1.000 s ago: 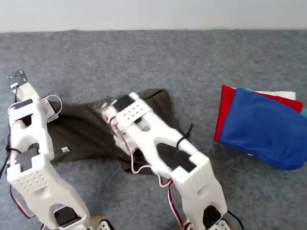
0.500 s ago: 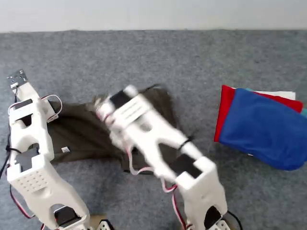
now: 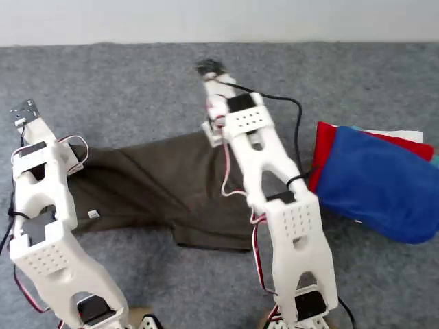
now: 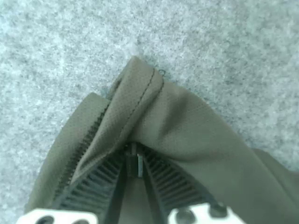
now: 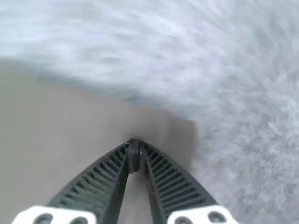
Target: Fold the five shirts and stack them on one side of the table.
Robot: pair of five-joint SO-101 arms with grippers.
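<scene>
where the left claw (image 4: 134, 157) pinches, olive shirt (image 4: 187, 126) hem bunched

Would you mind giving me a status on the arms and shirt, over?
Left gripper shut on edge of dark olive cloth shirt. Right gripper shut on a far corner. Shirt spread on grey carpet. Folded blue-and-red stack clear of it.

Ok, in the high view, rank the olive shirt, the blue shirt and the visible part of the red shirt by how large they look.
1. olive shirt, spread out flat
2. blue shirt, folded
3. red shirt, mostly covered by the blue one, so just its visible strip is ranked
</scene>
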